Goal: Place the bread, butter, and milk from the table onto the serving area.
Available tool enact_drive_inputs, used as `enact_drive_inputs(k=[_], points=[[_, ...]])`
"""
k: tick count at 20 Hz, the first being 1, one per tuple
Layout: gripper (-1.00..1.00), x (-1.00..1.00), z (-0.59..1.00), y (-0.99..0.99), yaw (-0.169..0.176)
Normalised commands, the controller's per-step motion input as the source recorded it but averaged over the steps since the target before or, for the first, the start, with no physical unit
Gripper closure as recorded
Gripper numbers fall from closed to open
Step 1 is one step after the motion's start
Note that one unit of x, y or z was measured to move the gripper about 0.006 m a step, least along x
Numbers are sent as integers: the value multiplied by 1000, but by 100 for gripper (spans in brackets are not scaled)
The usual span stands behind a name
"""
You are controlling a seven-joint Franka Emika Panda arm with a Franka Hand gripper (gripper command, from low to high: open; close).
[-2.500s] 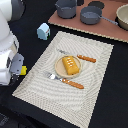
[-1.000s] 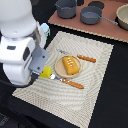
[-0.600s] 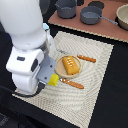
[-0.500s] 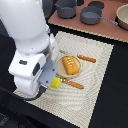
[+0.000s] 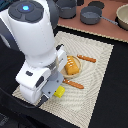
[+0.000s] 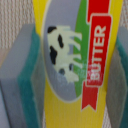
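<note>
My gripper is shut on the butter, a yellow box, low over the near left part of the serving area. In the wrist view the butter shows its cow picture and red label, clamped between two grey and teal pads. The bread lies on the round tan plate in the middle of the cream mat. The arm hides part of the mat's left edge, and the milk is not visible. The black table surrounds the mat.
An orange-handled knife and fork lie beside the plate. A reddish-brown board at the back carries grey pots and a tan bowl. The white arm body fills the exterior view's left.
The arm has come in from the exterior view's left over the mat with the butter in its grip. It has moved toward the mat's near left part and slightly higher.
</note>
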Motion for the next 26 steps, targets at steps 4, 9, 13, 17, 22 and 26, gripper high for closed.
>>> enact_drive_inputs(k=[4,9,13,17,22,26], points=[[-100,216,789,-79,-40],[-100,187,989,-41,-17],[-100,-215,841,373,4],[-100,-547,559,694,36],[-100,-726,288,695,15],[-100,-722,4,493,24]])
